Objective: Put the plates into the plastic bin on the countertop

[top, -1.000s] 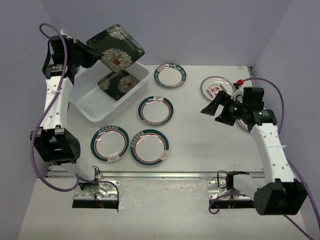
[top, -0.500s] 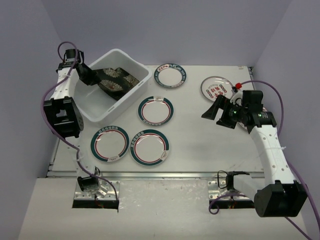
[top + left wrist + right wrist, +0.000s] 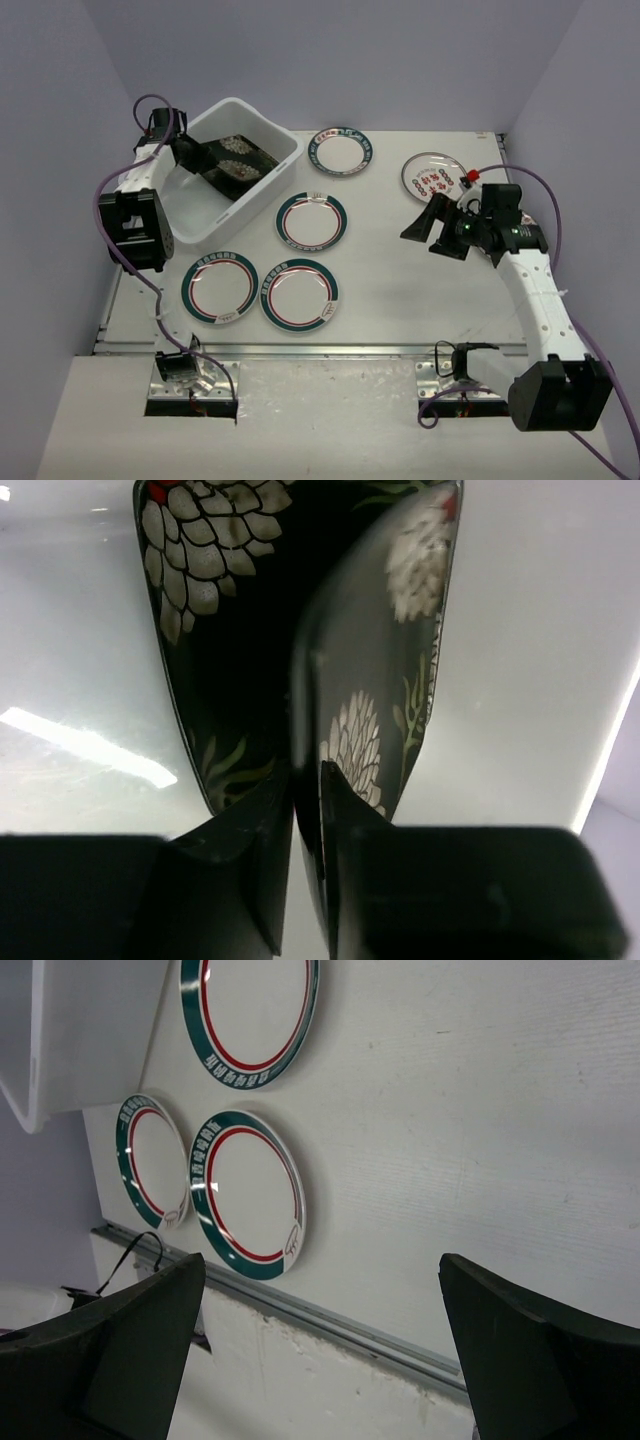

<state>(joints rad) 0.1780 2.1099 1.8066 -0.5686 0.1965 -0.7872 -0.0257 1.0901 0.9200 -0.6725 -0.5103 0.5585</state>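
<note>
Left claw point(image 3: 305, 772): pinching square black flowered plate point(image 3: 372, 735) by its rim, plate extending straight ahead inside white translucent plastic bin point(image 3: 197, 222). Right claw point(image 3: 428, 230): jaws wide, empty.

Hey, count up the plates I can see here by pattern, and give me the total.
Teal-and-red ringed plates: 4
Red-character plate: 1
Plate mostly hidden under the right arm: 1
Black floral square plates: 2, both in the plastic bin
Total: 8 plates in view
</note>
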